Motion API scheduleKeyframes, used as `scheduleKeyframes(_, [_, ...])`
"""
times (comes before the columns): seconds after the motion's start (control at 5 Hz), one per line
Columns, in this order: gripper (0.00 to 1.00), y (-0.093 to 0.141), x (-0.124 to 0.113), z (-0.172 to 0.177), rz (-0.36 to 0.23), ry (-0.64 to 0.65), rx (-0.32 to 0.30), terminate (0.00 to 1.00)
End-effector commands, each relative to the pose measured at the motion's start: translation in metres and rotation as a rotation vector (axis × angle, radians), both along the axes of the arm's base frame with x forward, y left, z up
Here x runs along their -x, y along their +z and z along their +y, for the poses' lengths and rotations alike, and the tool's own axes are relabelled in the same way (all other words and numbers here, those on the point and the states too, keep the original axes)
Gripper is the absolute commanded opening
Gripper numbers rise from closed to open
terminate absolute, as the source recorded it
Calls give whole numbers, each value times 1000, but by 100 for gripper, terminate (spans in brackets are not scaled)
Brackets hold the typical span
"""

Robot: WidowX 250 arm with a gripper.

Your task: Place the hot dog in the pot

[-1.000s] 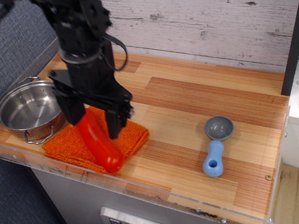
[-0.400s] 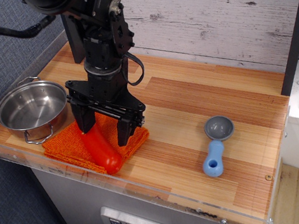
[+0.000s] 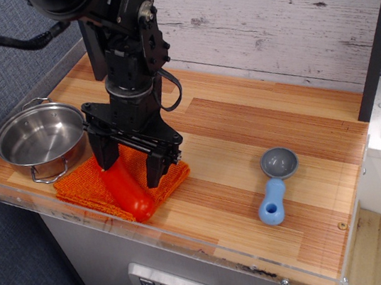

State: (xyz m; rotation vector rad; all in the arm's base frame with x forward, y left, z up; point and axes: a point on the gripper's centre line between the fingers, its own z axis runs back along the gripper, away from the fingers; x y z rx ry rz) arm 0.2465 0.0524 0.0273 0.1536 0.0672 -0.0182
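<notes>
The hot dog [image 3: 129,192], a glossy red sausage, lies on the orange knitted cloth [image 3: 83,189] near the counter's front edge, pointing toward the front. My black gripper [image 3: 129,161] hangs over its far end with the jaws wide apart. The left finger [image 3: 104,152] is beside the sausage and the right finger [image 3: 155,170] stands clear of it. The shiny steel pot [image 3: 39,138] with wire loop handles sits empty at the left, just beyond the cloth and left of the gripper.
A grey-bowled scoop with a blue handle [image 3: 275,186] lies at the right front of the wooden counter [image 3: 245,127]. A clear plastic lip [image 3: 192,246] runs along the front and left edges. A plank wall stands behind.
The gripper has lowered over the hot dog's far end. The hot dog stays on the cloth.
</notes>
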Motion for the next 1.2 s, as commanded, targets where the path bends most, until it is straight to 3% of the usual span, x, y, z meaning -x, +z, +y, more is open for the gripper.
scheduleKeyframes(0.0, [100,13,7,2,-29,8,-16,0])
scheduleKeyframes(0.6, [100,6,15,-11,-13,24,-59,0])
scheduleKeyframes(0.8, [100,6,24,-8,-75,87,-39,0])
scheduleKeyframes(1.0, [100,1,28,-2,-88,146,-10,0])
